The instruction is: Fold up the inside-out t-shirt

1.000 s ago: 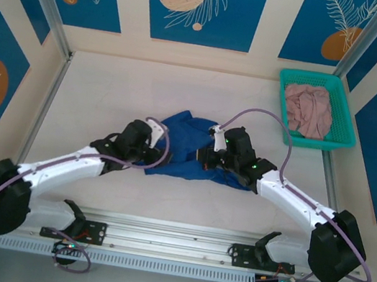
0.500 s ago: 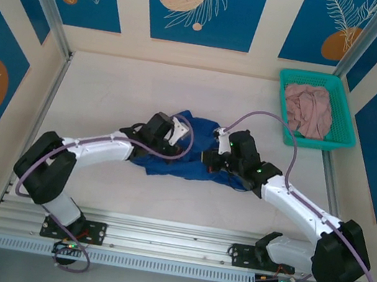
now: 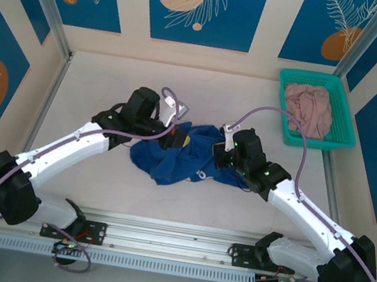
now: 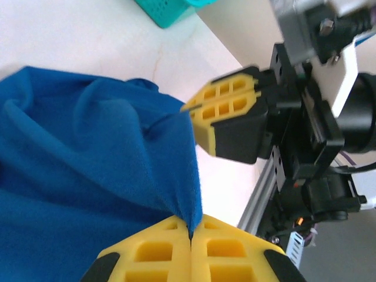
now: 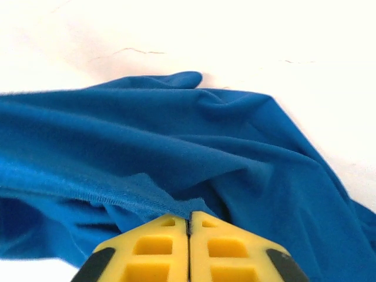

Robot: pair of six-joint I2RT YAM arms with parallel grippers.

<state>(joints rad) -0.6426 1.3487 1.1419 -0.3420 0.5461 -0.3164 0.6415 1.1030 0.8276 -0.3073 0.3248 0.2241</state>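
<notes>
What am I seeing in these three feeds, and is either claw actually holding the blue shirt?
Two white robot arms are bolted at the near edge of the table. The overhead camera looks down on both; the other two pictures come from wrist cameras, each showing its arm's yellow fingers. A crumpled royal-blue t-shirt lies between the arms. The left gripper and right gripper are each shut, pinching its cloth. A teal basket at the far right holds a dusty-pink garment.

The t-shirt [image 3: 170, 161] is royal blue with white print; at two o'clock, the basket [image 3: 319, 143] is teal, its cloth [image 3: 309, 110] seems dusty pink.
</notes>
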